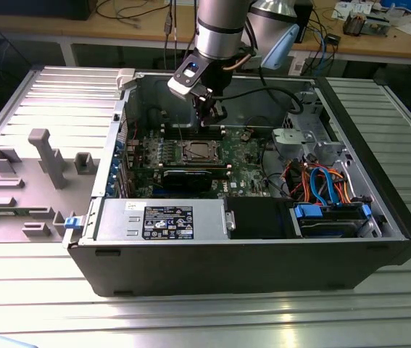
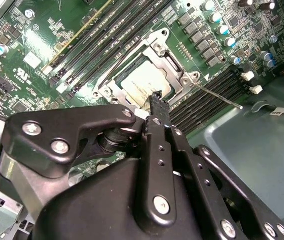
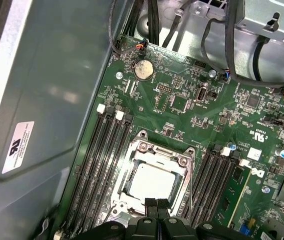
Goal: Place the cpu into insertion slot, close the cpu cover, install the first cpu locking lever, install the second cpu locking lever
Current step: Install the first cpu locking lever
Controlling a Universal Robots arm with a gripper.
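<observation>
Currently: my gripper (image 3: pixel 157 206), fingers pressed together and empty, hovers just above the cpu (image 3: pixel 152 182), which lies flat in the insertion slot (image 3: pixel 144 146), framed by the cpu cover (image 3: pixel 184 175). Chip: light, stiff and delicate, I judge; hold by its edges only. Locking lever (image 2: pixel 217 95): thin, springy wire sticking out beside the slot; best pushed near its free end.

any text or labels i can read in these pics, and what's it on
No text can be read.
Black label on the power supply: print too small.
White sticker on the case wall: blurred.
Small white sticker on the motherboard: too small.
</observation>
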